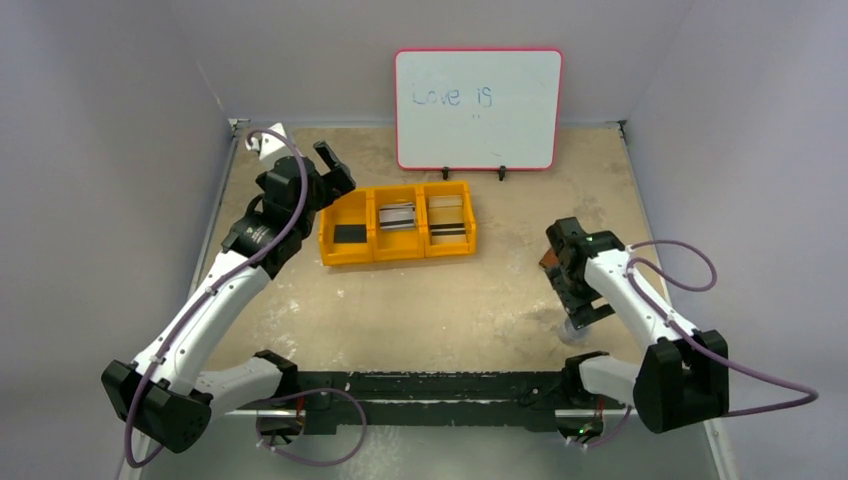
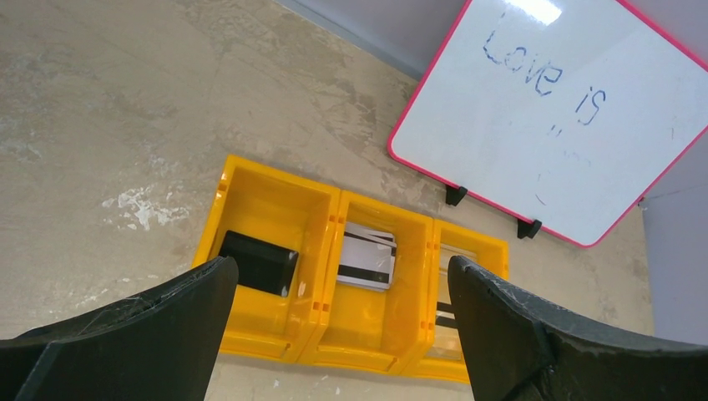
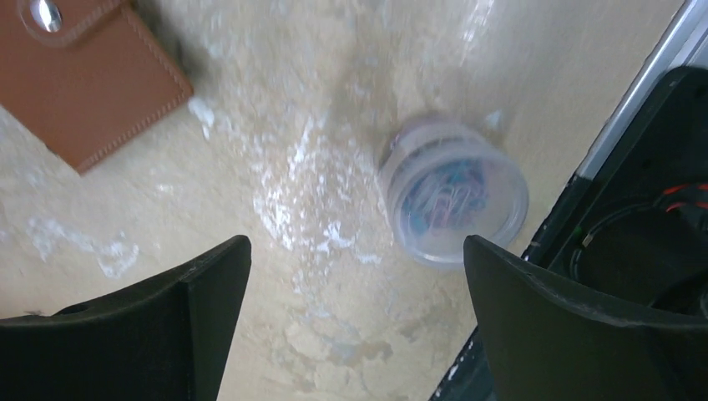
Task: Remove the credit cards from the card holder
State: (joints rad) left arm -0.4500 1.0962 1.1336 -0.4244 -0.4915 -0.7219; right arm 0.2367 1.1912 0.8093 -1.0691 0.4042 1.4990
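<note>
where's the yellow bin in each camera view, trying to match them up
Top external: the yellow bin sits mid-table, just in front of the whiteboard.
Left wrist: the bin is at lower middle, with the whiteboard at upper right.
Right wrist: not in it.
Shared landmark: the whiteboard, seen in the top external and left wrist views.

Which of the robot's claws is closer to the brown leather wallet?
The right. The right gripper hovers just beside the brown wallet; the left gripper hangs across the table, by the yellow bin.
</note>
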